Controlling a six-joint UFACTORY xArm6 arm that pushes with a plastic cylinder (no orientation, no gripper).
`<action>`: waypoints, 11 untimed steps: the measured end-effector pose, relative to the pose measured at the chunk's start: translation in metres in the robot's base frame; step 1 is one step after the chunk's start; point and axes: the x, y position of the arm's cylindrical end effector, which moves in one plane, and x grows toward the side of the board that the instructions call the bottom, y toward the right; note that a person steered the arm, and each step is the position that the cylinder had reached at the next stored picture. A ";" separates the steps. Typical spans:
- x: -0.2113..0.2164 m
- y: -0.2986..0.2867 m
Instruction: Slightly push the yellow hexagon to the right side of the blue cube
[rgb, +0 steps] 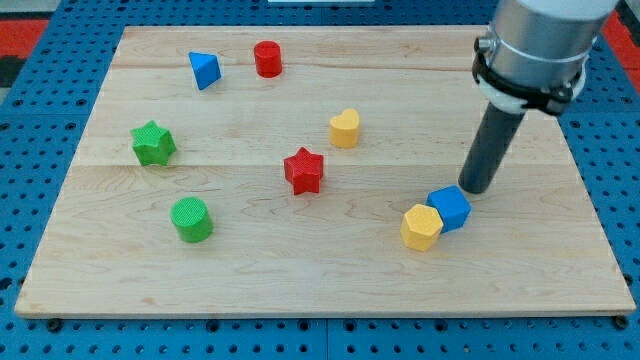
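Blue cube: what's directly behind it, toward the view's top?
My tip stands just behind the blue cube, at its upper right corner, close or touching; contact cannot be told. The yellow hexagon sits against its lower left. The cube's rear faces and any board they cover are hidden.

Blue triangle (204, 70) beside red cylinder (267, 59) up top; yellow heart (344, 129) above red star (304, 171); green star (153, 144), green cylinder (191, 220) left on counter (300, 285).

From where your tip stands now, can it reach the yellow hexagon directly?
Probably not directly. My tip is just above and right of the blue cube, which sits between it and the yellow hexagon. It would likely have to go around the cube first.
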 end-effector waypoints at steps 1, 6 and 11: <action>0.011 -0.022; 0.045 -0.101; 0.054 -0.085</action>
